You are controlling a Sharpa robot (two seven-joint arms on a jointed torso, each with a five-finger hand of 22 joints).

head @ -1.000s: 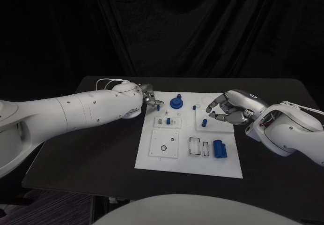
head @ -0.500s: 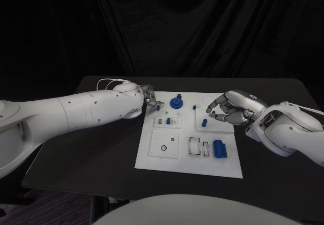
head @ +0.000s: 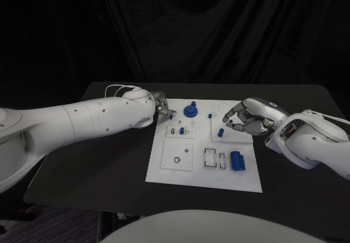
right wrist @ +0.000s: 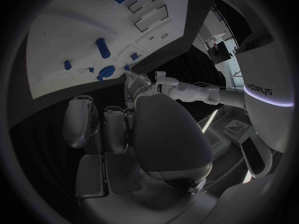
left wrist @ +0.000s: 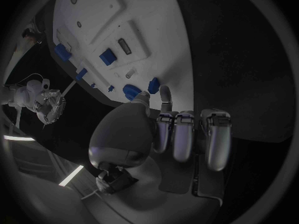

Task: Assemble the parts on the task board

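Observation:
The white task board (head: 201, 167) lies mid-table. My left hand (head: 162, 107) is at its far left corner; thumb and one finger hover just over a small blue peg (head: 171, 116) (left wrist: 152, 84) standing on the board, the other fingers (left wrist: 187, 134) curled in. Right beside it stands a round blue knob (head: 191, 110) (left wrist: 131, 91). My right hand (head: 248, 117) hovers over the board's far right edge, fingers (right wrist: 106, 129) curled with nothing in them, close to a blue peg (head: 220, 132). A blue cylinder (head: 237, 160) lies near the board's right side.
Another blue piece (head: 182, 131) sits in a raised block left of centre, and a tiny peg (head: 210, 116) stands at the far middle. The near left block (head: 178, 155) has a ring hole. Bare black table (head: 95, 172) surrounds the board.

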